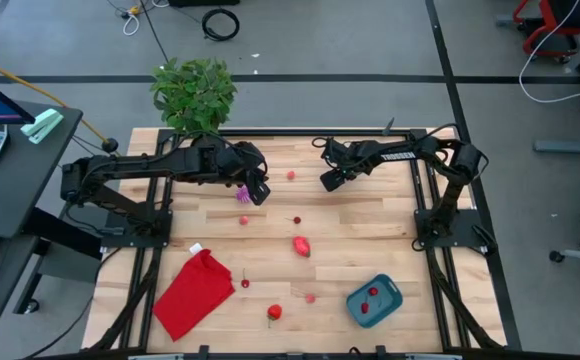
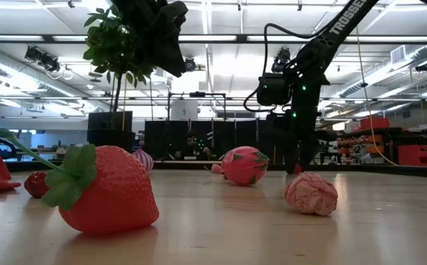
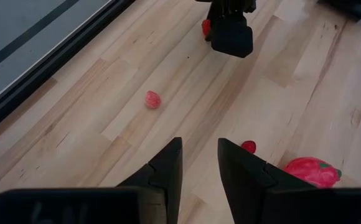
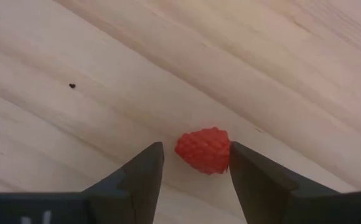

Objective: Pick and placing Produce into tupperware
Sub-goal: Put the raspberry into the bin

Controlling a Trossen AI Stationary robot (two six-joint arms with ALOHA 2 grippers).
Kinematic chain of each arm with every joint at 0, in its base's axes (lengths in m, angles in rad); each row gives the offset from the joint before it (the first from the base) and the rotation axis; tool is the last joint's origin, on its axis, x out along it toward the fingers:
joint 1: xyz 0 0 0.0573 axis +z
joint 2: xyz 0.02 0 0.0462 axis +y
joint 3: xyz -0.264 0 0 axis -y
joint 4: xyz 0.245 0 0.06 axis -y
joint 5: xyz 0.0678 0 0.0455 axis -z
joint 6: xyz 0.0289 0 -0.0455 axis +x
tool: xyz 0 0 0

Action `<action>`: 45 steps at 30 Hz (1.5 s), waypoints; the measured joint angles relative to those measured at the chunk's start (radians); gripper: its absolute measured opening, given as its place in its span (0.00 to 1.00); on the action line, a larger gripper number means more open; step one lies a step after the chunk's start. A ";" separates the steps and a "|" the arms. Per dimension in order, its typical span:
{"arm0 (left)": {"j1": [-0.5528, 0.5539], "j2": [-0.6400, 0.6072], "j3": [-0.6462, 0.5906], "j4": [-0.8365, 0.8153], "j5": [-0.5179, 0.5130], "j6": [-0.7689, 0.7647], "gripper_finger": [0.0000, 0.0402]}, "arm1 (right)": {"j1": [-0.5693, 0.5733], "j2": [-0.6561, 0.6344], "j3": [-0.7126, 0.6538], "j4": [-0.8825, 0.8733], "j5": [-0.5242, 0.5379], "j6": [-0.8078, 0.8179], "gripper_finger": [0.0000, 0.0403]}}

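A small red raspberry [image 4: 202,150] lies on the wooden table near its far edge. My right gripper [image 4: 196,171] points down over it, open, one finger on each side. My left gripper [image 3: 199,165] hangs open and empty above the table's far left, by a purple piece [image 1: 242,195]. More produce lies loose: a small red piece [image 3: 153,99], a pink-red fruit [image 1: 301,245], a strawberry [image 2: 107,191] and a pink lumpy piece [image 2: 311,193]. The teal tupperware [image 1: 386,303] stands at the near right with red pieces inside. My right gripper comes at the raspberry from above, and the berry lies on the table between its fingers. One finger [image 4: 249,174] stands right at the berry's side [image 4: 226,155]; whether it touches I cannot tell. The other finger stands apart from it.
A red cloth [image 1: 195,292] lies flat at the near left. A green potted plant [image 1: 195,90] stands at the far edge behind the left arm. Bare wood lies between the raspberry and the tupperware.
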 joint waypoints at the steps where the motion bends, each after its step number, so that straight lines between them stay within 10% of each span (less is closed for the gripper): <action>1: 0.000 0.000 0.000 0.000 0.000 0.000 0.27 | 0.000 0.000 0.000 0.000 0.000 0.001 0.46; 17: 0.000 0.000 0.000 0.000 0.000 0.002 0.27 | 0.064 -0.048 -0.005 -0.019 -0.065 0.071 0.32; 28: 0.000 0.000 0.000 0.000 0.000 0.002 0.27 | 0.196 -0.246 -0.003 -0.238 -0.425 0.198 0.32; 45: 0.000 0.000 0.000 0.000 0.000 0.002 0.27 | 0.891 -0.439 -0.001 -0.346 -0.563 0.806 0.33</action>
